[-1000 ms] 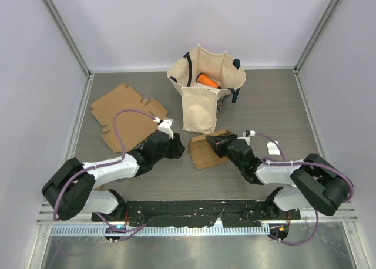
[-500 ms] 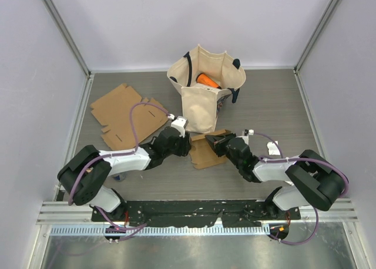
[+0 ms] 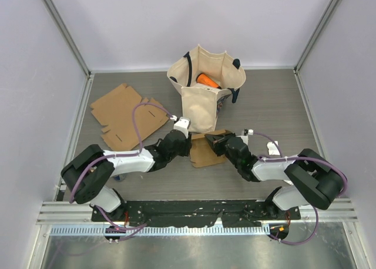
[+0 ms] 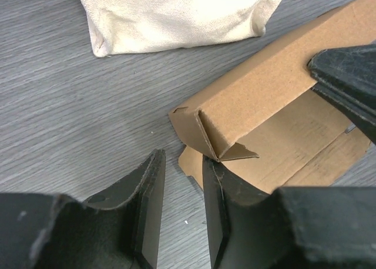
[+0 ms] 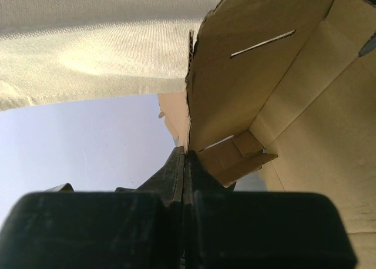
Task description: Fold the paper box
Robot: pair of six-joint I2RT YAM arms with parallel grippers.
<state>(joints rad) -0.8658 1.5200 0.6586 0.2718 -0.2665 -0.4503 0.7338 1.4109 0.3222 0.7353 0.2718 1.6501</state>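
Note:
The brown paper box (image 3: 202, 153) lies half-folded on the table in front of the tote bag, with one side wall raised. My right gripper (image 3: 215, 141) is shut on the edge of that raised wall (image 5: 264, 93), and the cardboard runs down between its fingertips (image 5: 186, 154). My left gripper (image 3: 181, 142) sits at the box's left corner. In the left wrist view it is open (image 4: 182, 158), with bare table between the fingers. Its right finger (image 4: 214, 187) touches the folded corner flap of the box (image 4: 247, 98). The right gripper's black finger (image 4: 346, 75) shows on the far wall.
A cream tote bag (image 3: 205, 93) (image 4: 176, 10) holding an orange thing (image 3: 207, 80) stands just behind the box, close to both grippers. A flat unfolded cardboard sheet (image 3: 126, 116) lies at the back left. Metal frame posts and walls bound the table.
My left arm has swung right from beside the flat cardboard to the box's left corner, and its jaws have narrowed. The right gripper has kept its hold on the wall.

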